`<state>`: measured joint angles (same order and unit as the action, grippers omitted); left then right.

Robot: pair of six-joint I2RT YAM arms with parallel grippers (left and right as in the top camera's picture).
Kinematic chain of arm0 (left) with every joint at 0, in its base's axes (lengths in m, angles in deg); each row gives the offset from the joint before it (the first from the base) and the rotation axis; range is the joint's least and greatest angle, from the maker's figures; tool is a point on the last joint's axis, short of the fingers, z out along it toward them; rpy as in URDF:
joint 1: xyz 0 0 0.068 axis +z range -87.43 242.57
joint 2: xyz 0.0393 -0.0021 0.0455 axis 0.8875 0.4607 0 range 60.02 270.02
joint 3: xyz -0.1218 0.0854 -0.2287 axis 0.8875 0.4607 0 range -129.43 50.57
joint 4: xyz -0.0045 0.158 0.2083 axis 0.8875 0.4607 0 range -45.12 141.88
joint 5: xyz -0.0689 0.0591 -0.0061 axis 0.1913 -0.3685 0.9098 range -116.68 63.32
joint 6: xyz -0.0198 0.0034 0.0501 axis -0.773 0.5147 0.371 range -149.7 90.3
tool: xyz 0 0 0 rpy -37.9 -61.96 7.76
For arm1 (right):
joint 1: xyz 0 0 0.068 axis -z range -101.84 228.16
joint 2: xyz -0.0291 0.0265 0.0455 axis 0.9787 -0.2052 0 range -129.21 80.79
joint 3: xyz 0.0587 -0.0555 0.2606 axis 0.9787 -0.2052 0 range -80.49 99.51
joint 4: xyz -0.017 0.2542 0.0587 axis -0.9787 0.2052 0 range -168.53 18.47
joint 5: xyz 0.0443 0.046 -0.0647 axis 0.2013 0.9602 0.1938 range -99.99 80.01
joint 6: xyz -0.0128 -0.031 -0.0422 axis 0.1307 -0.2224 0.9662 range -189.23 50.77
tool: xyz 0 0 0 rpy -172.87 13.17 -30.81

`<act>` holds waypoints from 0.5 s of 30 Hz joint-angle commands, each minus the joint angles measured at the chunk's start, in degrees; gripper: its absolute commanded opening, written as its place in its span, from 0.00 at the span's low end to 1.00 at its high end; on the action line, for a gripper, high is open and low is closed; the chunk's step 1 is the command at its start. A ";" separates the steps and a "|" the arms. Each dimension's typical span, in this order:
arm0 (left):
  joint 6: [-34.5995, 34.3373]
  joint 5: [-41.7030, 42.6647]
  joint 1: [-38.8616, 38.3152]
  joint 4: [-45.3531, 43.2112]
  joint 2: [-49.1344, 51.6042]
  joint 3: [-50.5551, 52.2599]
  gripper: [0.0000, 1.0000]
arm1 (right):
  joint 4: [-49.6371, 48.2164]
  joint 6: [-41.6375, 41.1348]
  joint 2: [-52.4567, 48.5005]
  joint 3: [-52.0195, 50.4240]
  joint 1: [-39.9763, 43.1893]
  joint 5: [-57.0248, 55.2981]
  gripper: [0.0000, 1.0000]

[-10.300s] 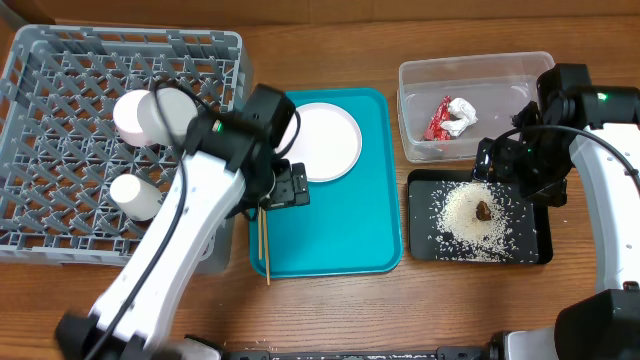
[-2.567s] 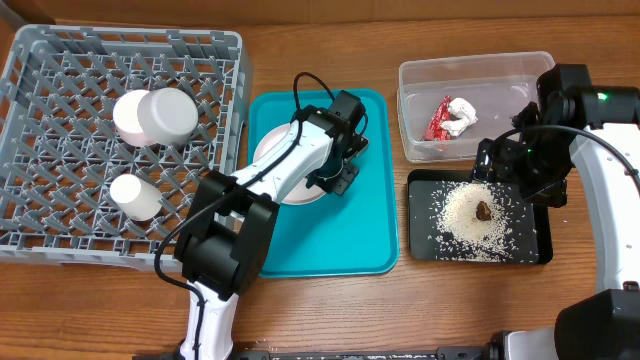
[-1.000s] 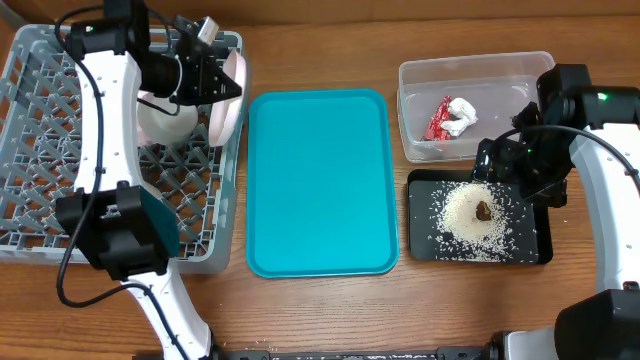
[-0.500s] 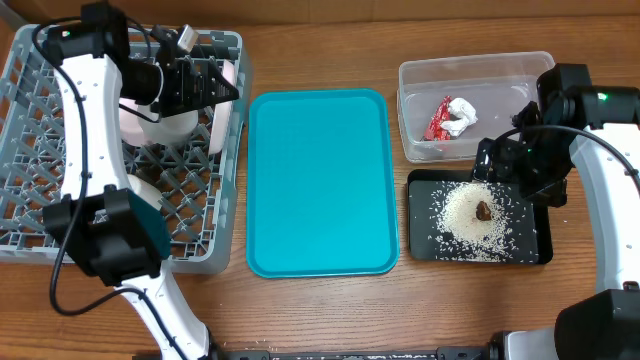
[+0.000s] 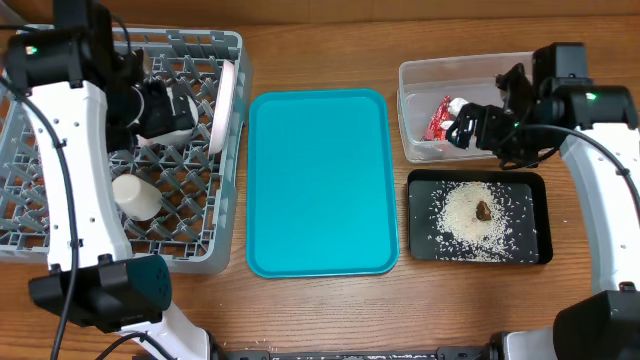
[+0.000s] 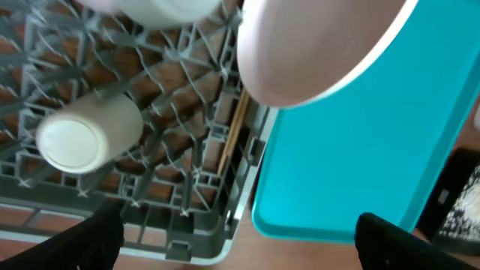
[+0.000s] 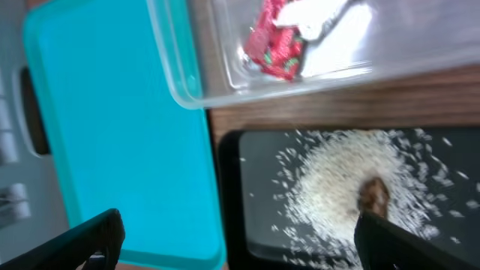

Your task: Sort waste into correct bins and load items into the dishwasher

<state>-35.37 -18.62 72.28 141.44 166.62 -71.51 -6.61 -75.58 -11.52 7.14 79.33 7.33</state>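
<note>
The white plate [image 5: 222,104] stands on edge inside the grey dish rack [image 5: 60,230], by its right wall; it also shows in the left wrist view [image 6: 315,45]. The bowl [image 5: 170,128] and cup [image 5: 135,197] lie in the rack. The chopsticks [image 6: 234,131] lie in the rack floor beside the cup [image 6: 86,139]. My left gripper [image 5: 158,100] is open and empty over the rack [image 6: 240,240]. My right gripper [image 5: 468,128] is open and empty over the clear tub [image 5: 470,62], which holds the red wrapper [image 5: 438,120] and paper wad [image 7: 322,15]. Rice [image 5: 478,215] with a brown lump [image 5: 484,210] lies in the black tray [image 5: 530,245].
The teal tray [image 5: 320,180] lies between the rack and the two bins, with nothing on it. The wooden table [image 5: 330,300] shows along the front. The clear tub and the black tray sit close together at the right.
My left gripper has let go of the plate, which now stands in the rack, and has drawn back left. My right gripper has moved from the black tray up over the clear tub.
</note>
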 commanded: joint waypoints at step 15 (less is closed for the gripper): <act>2.60 0.09 -0.81 -19.39 -39.60 46.49 1.00 | -10.93 -1.38 19.93 -15.34 -1.29 -10.64 1.00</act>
<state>-34.91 -19.23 71.65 125.63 138.25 -31.62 -14.63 -76.54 -1.01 -2.76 78.83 -1.46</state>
